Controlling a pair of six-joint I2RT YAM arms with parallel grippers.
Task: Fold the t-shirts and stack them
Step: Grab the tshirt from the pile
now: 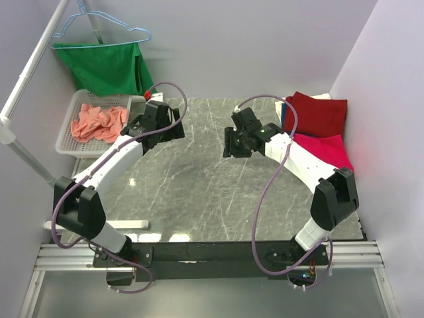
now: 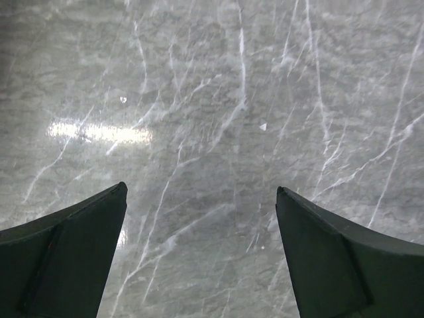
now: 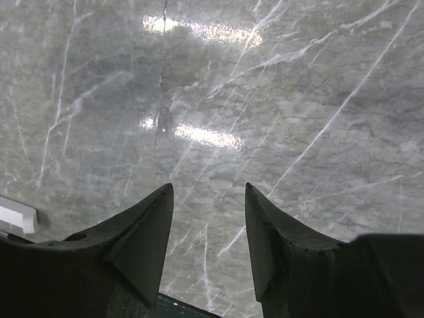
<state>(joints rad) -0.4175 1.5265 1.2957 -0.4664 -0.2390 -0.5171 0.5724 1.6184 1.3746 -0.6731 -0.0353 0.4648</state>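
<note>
A salmon-pink t-shirt [image 1: 99, 122] lies crumpled in the white mesh basket [image 1: 66, 142] at the far left. A dark red t-shirt [image 1: 319, 112] lies folded at the far right of the table. A crimson-pink t-shirt [image 1: 326, 150] lies folded just in front of it, partly under my right arm. My left gripper [image 1: 173, 131] hovers over bare marble near the basket, open and empty; the left wrist view [image 2: 201, 192] shows only marble between its fingers. My right gripper [image 1: 229, 143] hovers over the table's middle, open and empty, as the right wrist view [image 3: 209, 189] also shows.
A green garment [image 1: 106, 66] hangs on a light-blue wire hanger [image 1: 99, 26] at the back left, beside a white pole [image 1: 30, 79]. A white strip [image 1: 126, 225] lies at the table's near left edge. Walls close in on the right and at the back.
</note>
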